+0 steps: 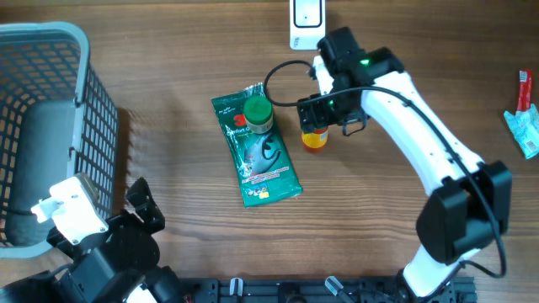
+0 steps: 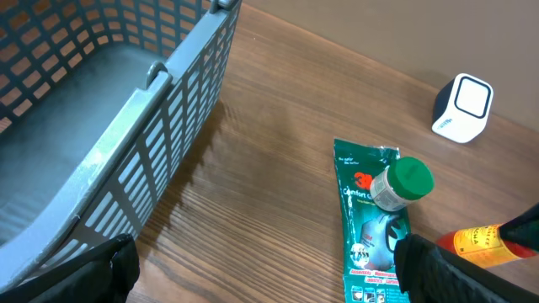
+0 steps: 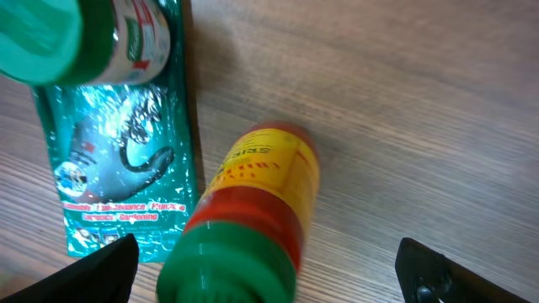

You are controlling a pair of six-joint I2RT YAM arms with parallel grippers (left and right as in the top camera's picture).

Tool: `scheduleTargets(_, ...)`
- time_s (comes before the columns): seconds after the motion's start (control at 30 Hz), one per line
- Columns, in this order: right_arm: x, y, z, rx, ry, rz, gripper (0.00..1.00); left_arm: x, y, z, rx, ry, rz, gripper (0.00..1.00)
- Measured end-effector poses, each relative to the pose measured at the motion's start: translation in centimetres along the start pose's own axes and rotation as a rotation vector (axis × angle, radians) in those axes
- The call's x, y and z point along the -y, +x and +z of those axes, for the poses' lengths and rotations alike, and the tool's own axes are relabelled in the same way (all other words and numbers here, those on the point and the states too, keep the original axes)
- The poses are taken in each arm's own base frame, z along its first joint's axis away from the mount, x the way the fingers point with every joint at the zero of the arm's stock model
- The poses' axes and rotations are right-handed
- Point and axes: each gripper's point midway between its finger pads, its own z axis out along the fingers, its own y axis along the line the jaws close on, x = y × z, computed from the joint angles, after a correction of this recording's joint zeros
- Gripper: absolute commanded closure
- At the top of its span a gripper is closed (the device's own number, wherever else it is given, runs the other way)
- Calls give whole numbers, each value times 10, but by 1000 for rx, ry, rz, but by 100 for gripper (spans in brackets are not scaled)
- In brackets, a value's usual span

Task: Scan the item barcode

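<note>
Standing bottle beneath right claw

Left arm: folded low at the near left corner; wrist angled forward and down
Left gripper: jaws spread wide; only the dark fingertips show
Right arm: white; reaches from the near right toward the far middle; elbow bent
Right gripper: pointing downward; jaws wide apart

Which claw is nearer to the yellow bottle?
Right. The right claw hangs just above the yellow bottle; the left claw is far off, beside the basket.
</note>
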Motion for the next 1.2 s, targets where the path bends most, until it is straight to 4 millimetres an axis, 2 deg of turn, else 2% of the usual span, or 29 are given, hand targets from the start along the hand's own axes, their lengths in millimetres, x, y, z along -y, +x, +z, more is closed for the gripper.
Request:
scheduleTargets(0.07, -6, 2, 8, -19, 2, -16, 11, 0, 0, 0, 0, 0, 0, 0)
scheduleTargets(0.2, -10, 6, 22, -51, 39, -32, 37, 0, 0, 0, 0, 0, 0, 0)
scheduleTargets(0.23, -9, 4, 22, -48, 48, -29, 47, 0, 0, 0, 0, 0, 0, 0)
scheduleTargets(0.33, -5, 7, 22, -63, 66, -10, 55, 0, 0, 0, 0, 0, 0, 0)
scheduleTargets(0.4, -4, 8, 21, -68, 73, 3, 64, 0, 0, 0, 0, 0, 0, 0)
scheduleTargets(0.57, -2, 20, 18, -125, 93, 58, 71, 0, 0, 0, 0, 0, 0, 0)
scheduleTargets(0.63, -1, 24, 15, -159, 104, 106, 71, 0, 0, 0, 0, 0, 0, 0)
scheduleTargets(0.77, -3, 22, -7, -178, 105, 244, 71, 0, 0, 0, 0, 0, 0, 0)
scheduleTargets(0.83, -10, 20, -20, -182, 50, 311, 73, 0, 0, 0, 0, 0, 0, 0)
scheduleTargets(0.87, -15, 22, -24, -200, 12, 340, 77, 0, 0, 0, 0, 0, 0, 0)
scheduleTargets(1.07, -37, 48, -40, -386, -146, 595, 75, 0, 0, 0, 0, 0, 0, 0)
scheduleTargets(1.2, -42, 50, -44, -431, -179, 718, 81, 0, 0, 0, 0, 0, 0, 0)
